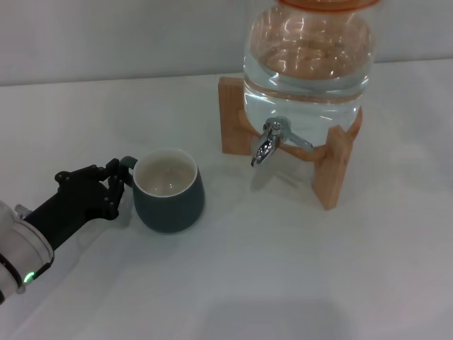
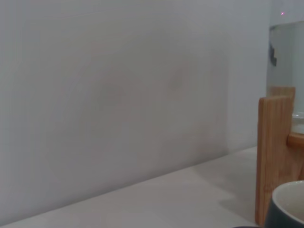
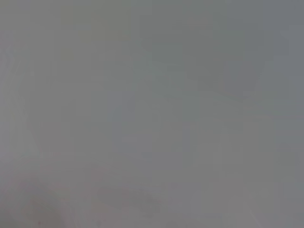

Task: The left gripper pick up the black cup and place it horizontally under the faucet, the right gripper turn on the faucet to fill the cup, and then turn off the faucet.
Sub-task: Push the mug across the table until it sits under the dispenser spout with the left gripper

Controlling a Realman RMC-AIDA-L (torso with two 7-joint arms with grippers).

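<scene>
Your black two-fingered left gripper (image 1: 119, 178) at the squat charcoal cup's (image 1: 168, 190) handle (finger state unclear), upright, left of the chrome faucet (image 1: 267, 144).

The head view looks down on the table (image 1: 297, 283). The left wrist view sits low, near the cup (image 2: 287, 206) and stand (image 2: 271, 156), both shared with the head view. The right wrist view shows only grey.
</scene>
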